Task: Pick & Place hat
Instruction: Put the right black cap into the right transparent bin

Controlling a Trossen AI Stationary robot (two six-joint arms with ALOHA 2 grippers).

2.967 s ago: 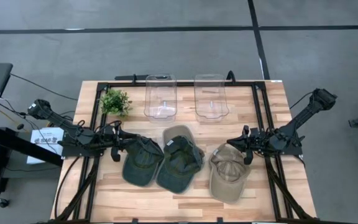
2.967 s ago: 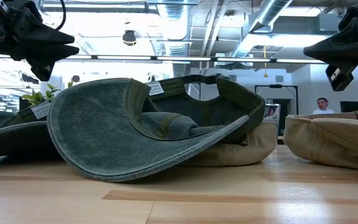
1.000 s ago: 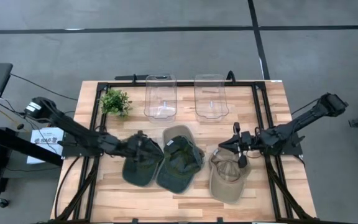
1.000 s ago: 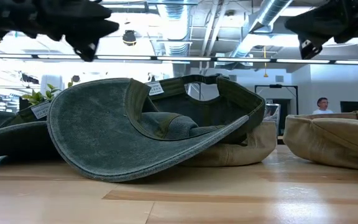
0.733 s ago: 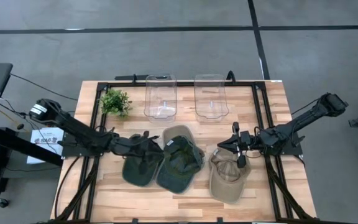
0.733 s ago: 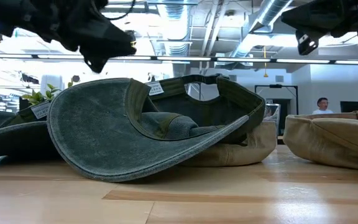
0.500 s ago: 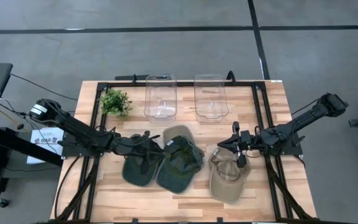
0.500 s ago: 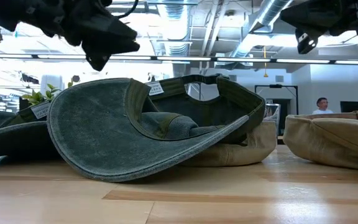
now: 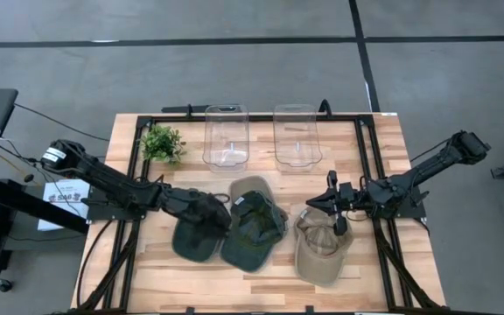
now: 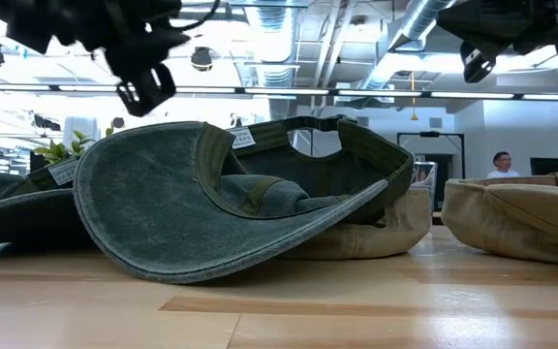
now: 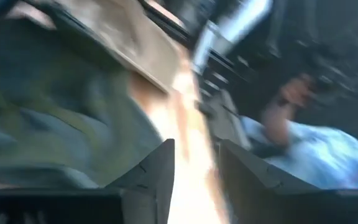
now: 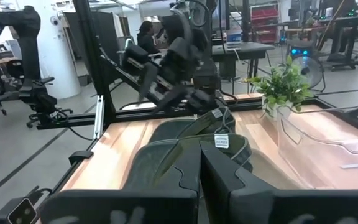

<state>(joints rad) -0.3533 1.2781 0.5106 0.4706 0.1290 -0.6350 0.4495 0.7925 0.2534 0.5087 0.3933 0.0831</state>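
From above: three caps sit in a row near the front edge of the wooden table (image 9: 374,262), with a fourth tan one peeking out behind the middle one. The left gripper (image 9: 210,210) is over the crown of the left dark green hat (image 9: 195,234), which looks like the one it's going for since it's the closest hat on that arm's side. The middle dark green hat (image 9: 254,229) overlaps it a bit. The right gripper (image 9: 329,203) hangs well above the back of the tan hat (image 9: 320,245), fingers pressed together with nothing in them, so my read is it's parked there waiting. Two clear bins (image 9: 226,136) stand empty at the back beside a small plant (image 9: 162,143), probably the drop spots.

Table-level view: the middle hat lies upside down and tilted, brim toward the camera, and the left gripper (image 10: 145,82) hangs above it, not touching anything.

Left wrist view: too smeared to trust much, but there's a clear gap between the two fingers (image 11: 157,171) and green fabric past them. I'd say partly spread and empty, though honestly can't be sure.

Right wrist view: its own fingers (image 12: 188,177) meet with no gap, looking across the green hats at the other arm.
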